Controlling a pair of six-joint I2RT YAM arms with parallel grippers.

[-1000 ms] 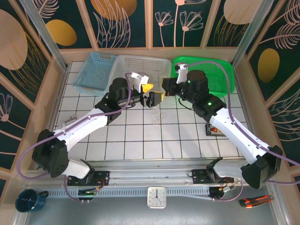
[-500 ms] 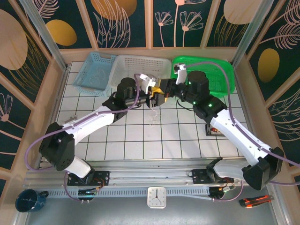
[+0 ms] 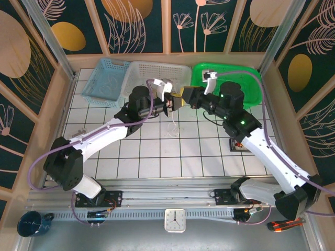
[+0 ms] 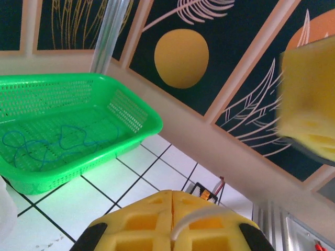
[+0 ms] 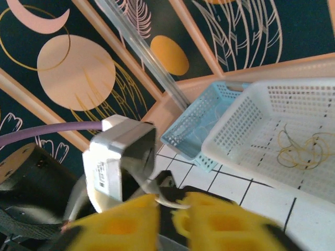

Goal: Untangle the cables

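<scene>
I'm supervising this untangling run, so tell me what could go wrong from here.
1. The white cable seems held only by the left gripper's pinch; the thin strand may slip and drop onto the tiles.
2. The right gripper, jaws apart, sits very near the left one; they could bump.

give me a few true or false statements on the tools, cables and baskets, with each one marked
1. The left tool is shut on a whitish cable. True.
2. The green basket holds a yellowish cable. False: a blue cable lies in it.
3. A yellowish cable lies in the white basket. True.
4. The right tool is clamped fully shut. False: a gap shows between its jaws.
</scene>
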